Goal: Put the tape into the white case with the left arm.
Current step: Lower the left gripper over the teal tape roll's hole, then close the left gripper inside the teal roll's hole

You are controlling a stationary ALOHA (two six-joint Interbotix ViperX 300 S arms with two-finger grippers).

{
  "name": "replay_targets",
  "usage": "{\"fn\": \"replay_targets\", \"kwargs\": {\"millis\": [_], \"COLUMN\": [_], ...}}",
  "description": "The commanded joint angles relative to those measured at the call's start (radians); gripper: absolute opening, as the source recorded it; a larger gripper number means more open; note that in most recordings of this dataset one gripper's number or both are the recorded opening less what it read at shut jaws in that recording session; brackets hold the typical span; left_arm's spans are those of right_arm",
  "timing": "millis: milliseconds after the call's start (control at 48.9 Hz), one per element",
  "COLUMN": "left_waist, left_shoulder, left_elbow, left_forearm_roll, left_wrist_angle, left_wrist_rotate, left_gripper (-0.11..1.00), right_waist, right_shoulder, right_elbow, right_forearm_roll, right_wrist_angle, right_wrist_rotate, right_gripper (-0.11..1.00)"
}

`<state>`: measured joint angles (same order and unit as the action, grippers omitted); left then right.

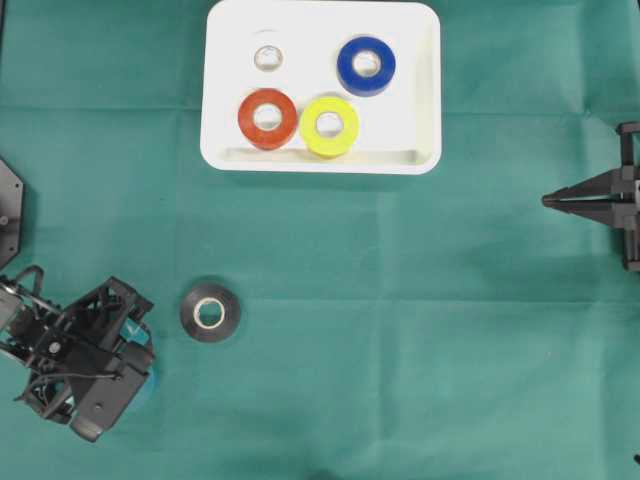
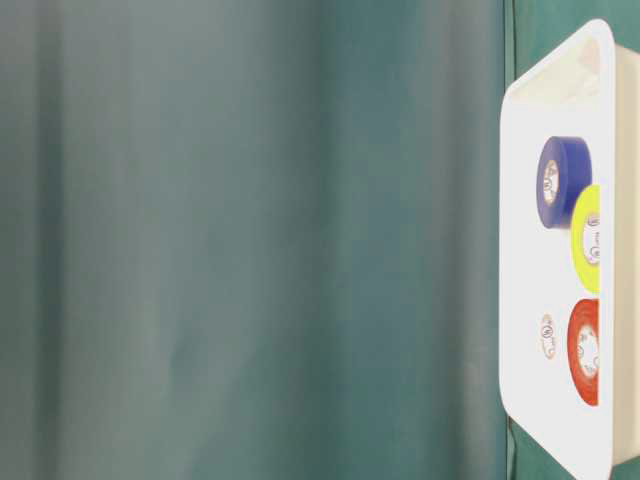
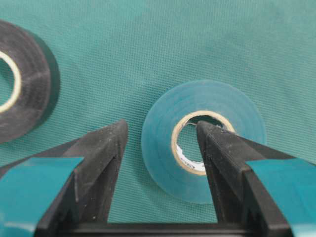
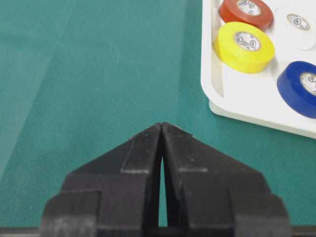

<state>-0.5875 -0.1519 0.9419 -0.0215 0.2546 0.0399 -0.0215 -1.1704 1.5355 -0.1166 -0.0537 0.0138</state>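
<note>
**Left fingers straddle a teal roll on green cloth**

Green cloth covers the surface, and a teal tape roll lies flat on it at the lower left of the overhead view, mostly hidden there beneath the left gripper. In the left wrist view one finger tip sits inside the roll's core and the other stands outside its rim; the fingers are partly open and astride the roll's wall, and whether they press it I cannot tell. A black tape roll lies flat just beside the gripper, apart from it. The white case rests well away at the far side, holding red, yellow, blue and white rolls. At the right edge the right gripper hangs over bare cloth, its fingers closed tip to tip, holding nothing.
</note>
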Motion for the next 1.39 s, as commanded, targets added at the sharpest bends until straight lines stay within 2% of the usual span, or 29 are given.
{"fn": "replay_targets", "kwargs": {"millis": [0,266,655,757,880,1371], "left_waist": [-0.005,-0.005,-0.005,-0.005,-0.006,-0.006], "left_shoulder": [0.014,0.071,0.067,0.067,0.067,0.061], "left_elbow": [-0.018,-0.020,-0.026,-0.043,-0.064,-0.094], "left_forearm_roll": [-0.002,-0.002,-0.002,0.000,0.000,-0.002], "left_wrist_angle": [-0.005,-0.005,-0.003,0.032,0.104,0.114], "left_wrist_rotate": [-0.002,0.000,0.003,0.003,0.002,-0.005], "left_gripper": [0.58,0.58,0.58,0.51,0.22,0.22], "right_waist": [-0.003,-0.003,-0.005,-0.005,-0.005,-0.003], "right_shoulder": [0.008,0.008,0.008,0.008,0.008,0.008], "right_elbow": [-0.011,-0.011,-0.011,-0.009,-0.009,-0.009], "right_forearm_roll": [-0.002,-0.002,-0.002,-0.002,0.000,-0.002], "right_wrist_angle": [-0.011,-0.011,-0.011,-0.012,-0.011,-0.011], "right_wrist_rotate": [0.003,0.002,0.002,0.002,0.002,0.002], "right_gripper": [-0.10,-0.10,-0.10,-0.10,-0.10,-0.10]}}
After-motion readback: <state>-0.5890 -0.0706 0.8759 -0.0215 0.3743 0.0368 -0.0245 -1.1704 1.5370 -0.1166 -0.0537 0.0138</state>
